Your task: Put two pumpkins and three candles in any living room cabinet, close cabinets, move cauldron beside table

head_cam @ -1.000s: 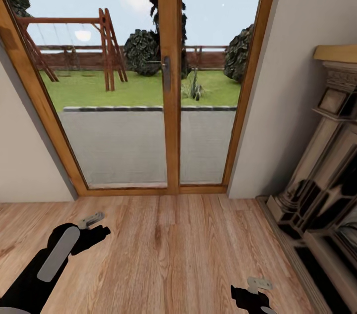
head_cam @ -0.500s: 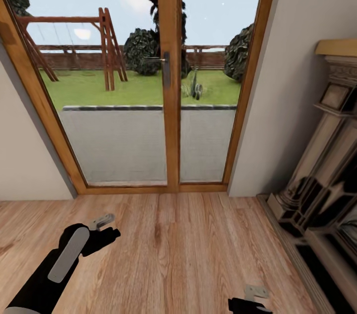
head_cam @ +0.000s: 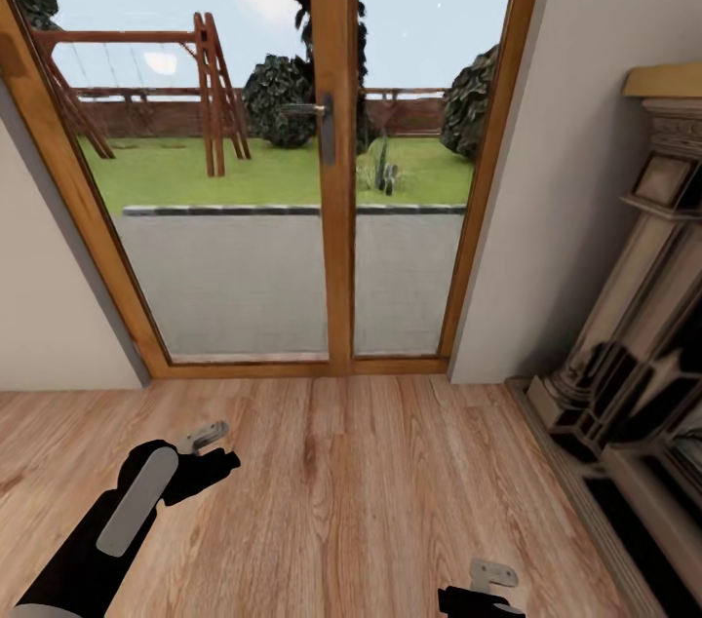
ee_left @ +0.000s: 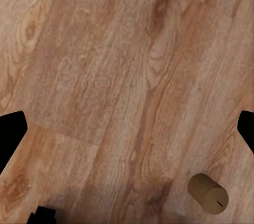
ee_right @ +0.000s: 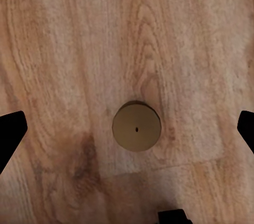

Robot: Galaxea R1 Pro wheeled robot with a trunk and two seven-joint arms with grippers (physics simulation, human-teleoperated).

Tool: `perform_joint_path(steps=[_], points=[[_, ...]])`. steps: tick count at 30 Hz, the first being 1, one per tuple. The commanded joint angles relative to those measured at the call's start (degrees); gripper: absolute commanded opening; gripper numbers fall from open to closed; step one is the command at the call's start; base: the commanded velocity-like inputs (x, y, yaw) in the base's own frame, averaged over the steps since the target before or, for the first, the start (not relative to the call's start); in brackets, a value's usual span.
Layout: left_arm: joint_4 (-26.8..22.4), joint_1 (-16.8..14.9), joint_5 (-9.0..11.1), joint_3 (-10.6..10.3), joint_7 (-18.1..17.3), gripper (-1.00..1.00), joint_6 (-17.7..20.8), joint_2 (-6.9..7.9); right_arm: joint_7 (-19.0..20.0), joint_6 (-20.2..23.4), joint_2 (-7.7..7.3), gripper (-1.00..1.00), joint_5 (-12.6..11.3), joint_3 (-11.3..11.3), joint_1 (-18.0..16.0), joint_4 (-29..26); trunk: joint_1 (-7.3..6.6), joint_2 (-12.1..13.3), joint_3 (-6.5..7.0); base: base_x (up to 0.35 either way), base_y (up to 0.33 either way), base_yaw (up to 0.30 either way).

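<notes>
No container is appearing in these pictures, so nothing is lying inside anything here. In the right wrist view 1 candle is standing upright on the wooden floor; it is showing as a tan-beige round top with a small dark dot in the middle, and it is lying between the 2 dark fingertips at the picture's sides without touching either of them. In the left wrist view a candle of the same colour is also standing on the floor, seen at a slant so that its short stubby side is showing, and it is sitting nearer to one fingertip than to the other. The right tool is spread wide, pointing straight down at the floor above its candle. The left tool is also spread wide and is holding nothing. In the head view the left arm is reaching forward over the floor, with the left tool at its end, while the right tool is just peeking in at the lower edge. Ahead, a glass door in a wooden frame is facing a garden, and a fireplace is standing along the right wall.
</notes>
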Motion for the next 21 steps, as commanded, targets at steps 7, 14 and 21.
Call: perform_joint_path(steps=[7,14,21], points=[[-0.05,-0.04,0.61,-0.08,0.60,1.00,0.11,-0.32,-0.33,-0.15,0.00,1.00,-0.43,0.47,-0.03,-0.06,1.54,-2.85,-1.31,0.000,0.000,0.000],[-0.05,-0.04,0.66,0.16,0.60,1.00,0.11,-0.57,-0.33,-0.18,0.00,1.00,-0.43,0.47,-0.02,-0.06,3.08,-5.66,-2.57,0.000,0.000,0.000],[-0.05,-0.04,0.66,0.55,0.60,1.00,0.11,-0.58,-0.33,-0.22,0.00,1.00,-0.43,0.47,-0.02,-0.06,4.61,-8.46,-3.83,0.000,0.000,0.000]])
